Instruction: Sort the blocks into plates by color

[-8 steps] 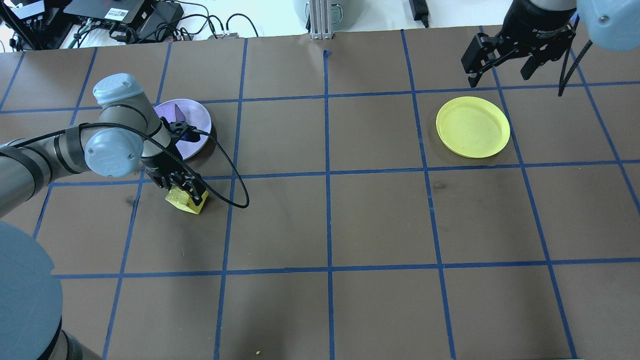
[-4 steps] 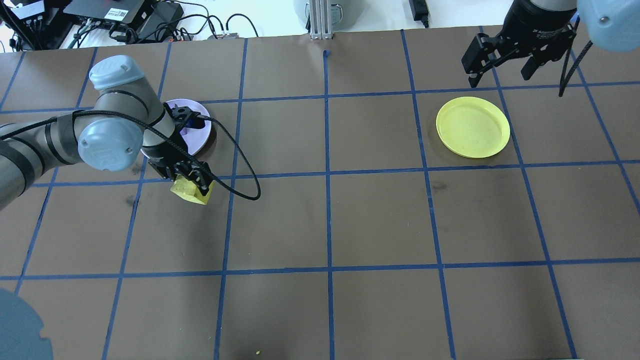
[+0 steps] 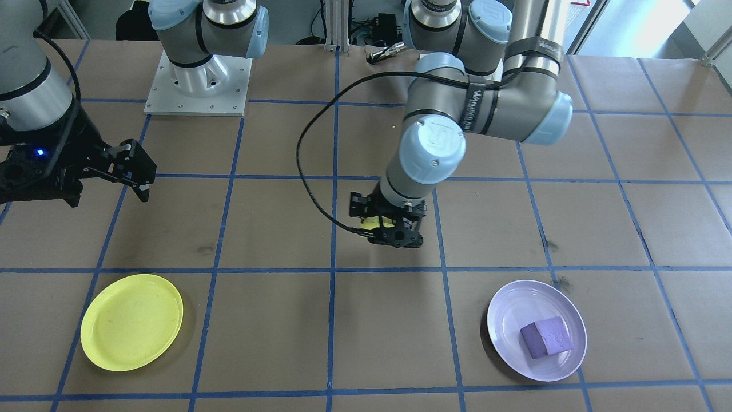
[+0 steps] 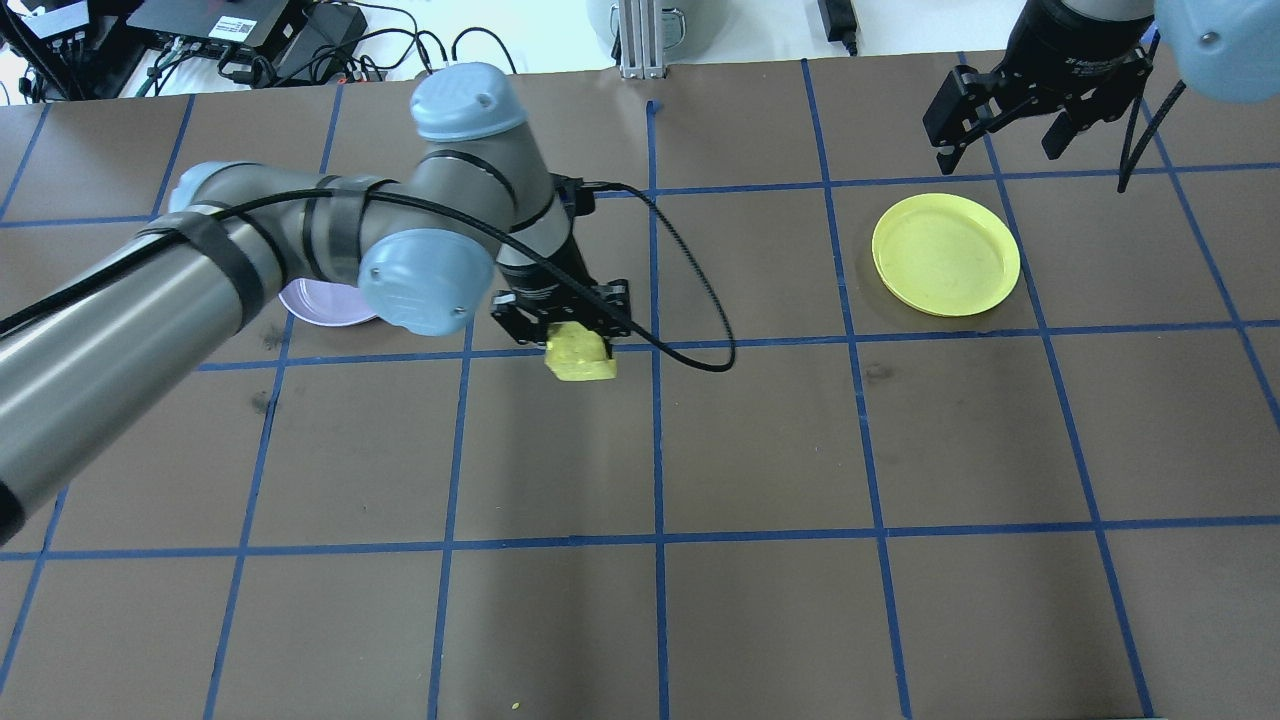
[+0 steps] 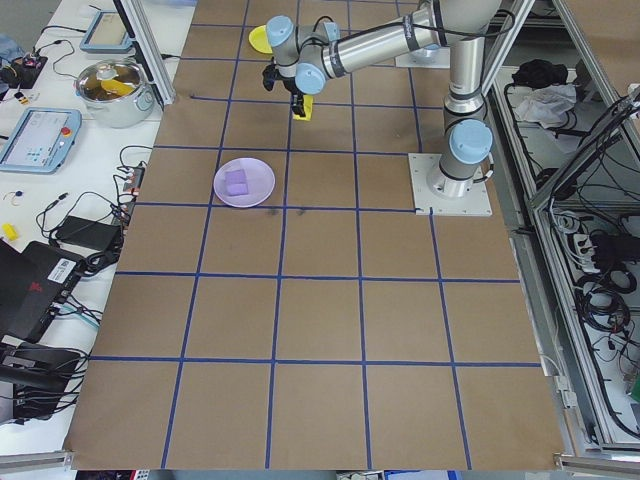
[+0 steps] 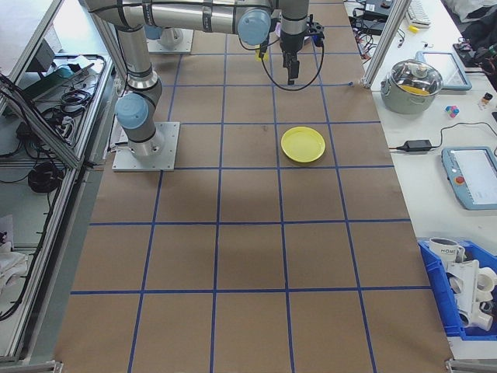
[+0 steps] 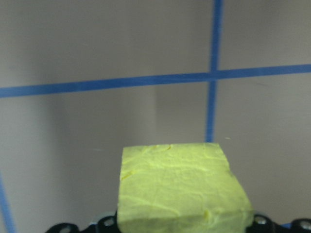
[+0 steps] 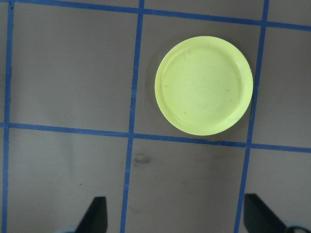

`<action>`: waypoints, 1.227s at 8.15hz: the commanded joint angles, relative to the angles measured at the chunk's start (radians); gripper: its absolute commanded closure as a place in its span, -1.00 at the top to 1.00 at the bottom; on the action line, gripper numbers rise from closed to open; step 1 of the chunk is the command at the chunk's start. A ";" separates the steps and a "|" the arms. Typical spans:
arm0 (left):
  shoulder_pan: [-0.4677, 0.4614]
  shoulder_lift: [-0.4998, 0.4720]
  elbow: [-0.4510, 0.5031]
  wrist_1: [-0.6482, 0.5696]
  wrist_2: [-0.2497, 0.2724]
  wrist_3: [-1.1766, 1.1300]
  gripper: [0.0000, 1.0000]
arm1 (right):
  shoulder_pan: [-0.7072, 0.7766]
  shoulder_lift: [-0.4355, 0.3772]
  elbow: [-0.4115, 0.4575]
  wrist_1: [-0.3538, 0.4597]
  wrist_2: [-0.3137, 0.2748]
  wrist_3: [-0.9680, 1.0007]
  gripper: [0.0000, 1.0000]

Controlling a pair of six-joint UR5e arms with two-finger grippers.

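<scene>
1. yellow block (image 4: 580,353) looked like rough foam: light, a bit squashy, not slippery, not fragile. a pinch across two opposite flat sides seemed the best hold.
2. left gripper (image 4: 562,322) was pinching it that way, the cube sticking out below the fingers and clear of the table (image 4: 760,440), near the middle.
3. yellow plate (image 4: 946,254) sat well apart toward the robot's right, nothing in it.
4. right gripper (image 4: 1010,125) hung spread and carrying nothing, just beyond that plate.
5. purple block (image 3: 546,337) lay in the lavender plate (image 3: 509,320), well apart from the left gripper.
</scene>
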 commanded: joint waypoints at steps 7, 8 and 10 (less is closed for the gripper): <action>-0.269 -0.220 0.064 0.240 -0.056 -0.366 -1.00 | 0.000 0.000 0.000 0.001 -0.003 -0.006 1.00; -0.271 -0.217 0.062 0.240 -0.056 -0.363 -1.00 | 0.000 0.000 0.000 0.001 -0.006 -0.011 1.00; -0.271 -0.231 0.064 0.240 -0.056 -0.353 -0.53 | 0.000 0.000 0.000 0.001 -0.012 -0.011 1.00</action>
